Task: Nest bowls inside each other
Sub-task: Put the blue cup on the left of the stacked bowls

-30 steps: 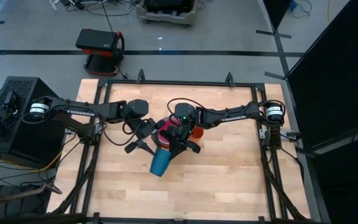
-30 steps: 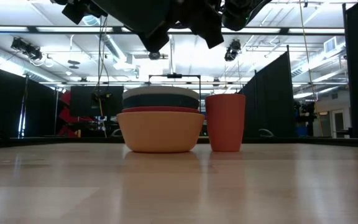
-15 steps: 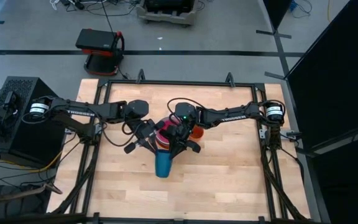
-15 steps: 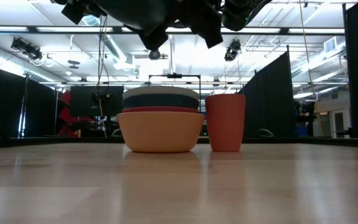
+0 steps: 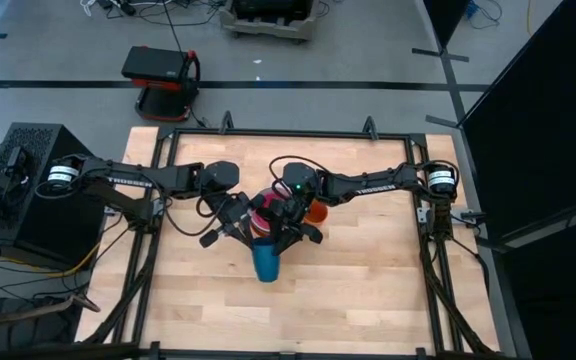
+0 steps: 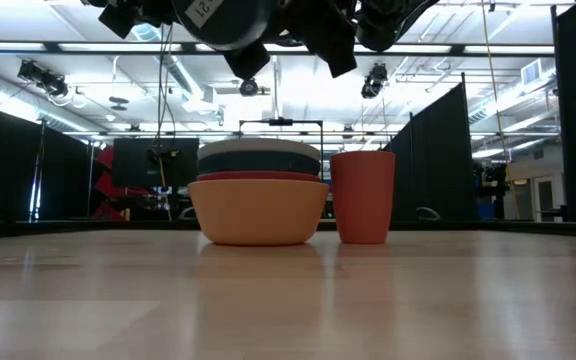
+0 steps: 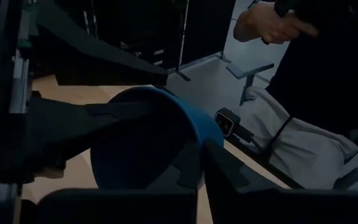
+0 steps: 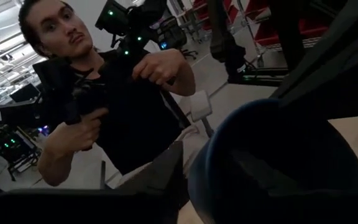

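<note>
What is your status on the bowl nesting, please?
Left gripper shut on dark-blue plastic cup, held off the table. Right gripper at the same cup. Round plastic bowls nested, orange outermost. Small orange plastic cup beside the stack.

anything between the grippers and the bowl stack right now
Yes: the blue cup, gripped in the air by the left gripper with the right gripper beside it, hangs over the edge of the stack of bowls. The orange cup stands right beside the stack. A pink bowl rests in the white bowl.
</note>
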